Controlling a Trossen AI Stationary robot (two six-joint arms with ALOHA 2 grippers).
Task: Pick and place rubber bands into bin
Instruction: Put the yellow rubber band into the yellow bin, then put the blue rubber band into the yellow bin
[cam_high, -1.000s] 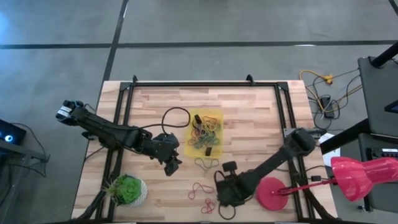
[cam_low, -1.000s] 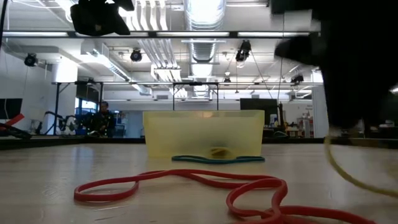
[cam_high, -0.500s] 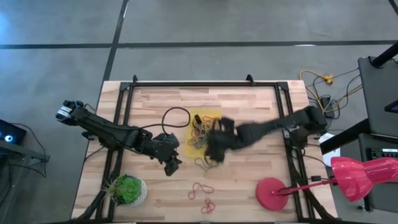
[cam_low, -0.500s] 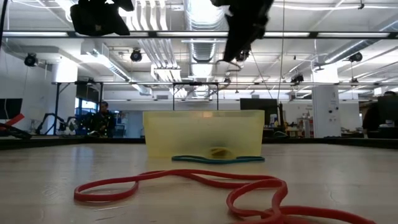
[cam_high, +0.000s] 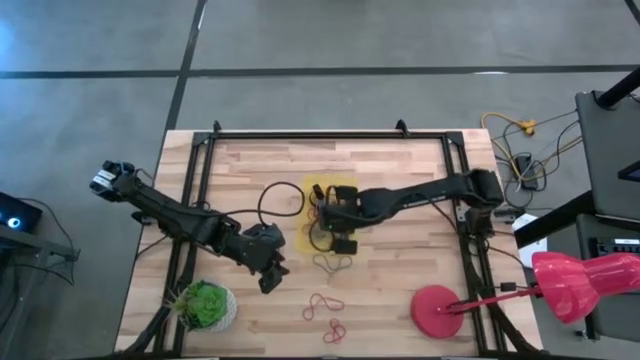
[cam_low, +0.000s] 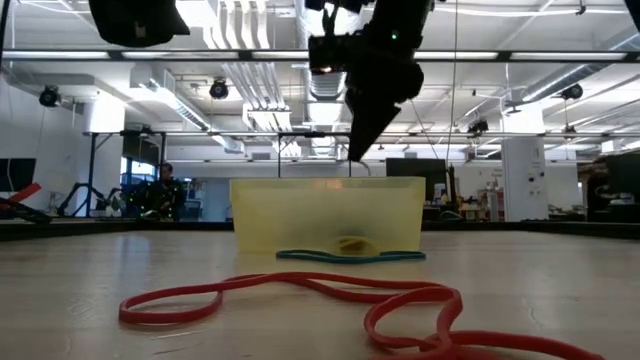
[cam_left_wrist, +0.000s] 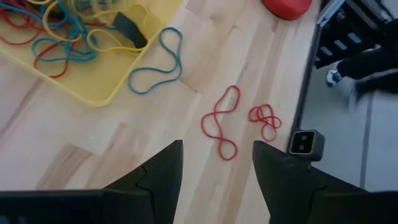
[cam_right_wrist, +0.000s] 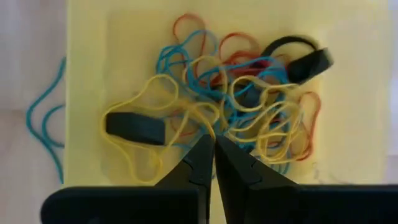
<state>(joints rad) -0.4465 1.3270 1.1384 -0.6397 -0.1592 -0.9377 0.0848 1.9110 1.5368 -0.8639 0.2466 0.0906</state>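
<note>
Rubber bands (cam_right_wrist: 249, 106) in red, yellow and blue are lying heaped inside the bin (cam_high: 309, 235), tangled so closely that single loops are hard to separate; two small dark blocks (cam_right_wrist: 135, 126) are sitting among them. From the low view the bin's translucent wall is hiding nearly all of that heap. Outside it, a teal band (cam_left_wrist: 155, 62) is lying just beside the bin's near edge, and two red bands (cam_left_wrist: 221, 122) are resting farther out on the bare worktop (cam_high: 400, 170), one of them bunched up. Right end effector (cam_right_wrist: 214, 158) is hanging above the bin with fingers pressed together; a strand of yellow band is showing at their tips, though whether it is pinched cannot be told. Left end effector (cam_left_wrist: 214, 168) is waiting over open worktop near the bin's corner, fingers spread, holding nothing. A green plant ball (cam_high: 205, 305) and a red disc (cam_high: 437, 310) are standing near the front edge.
</note>
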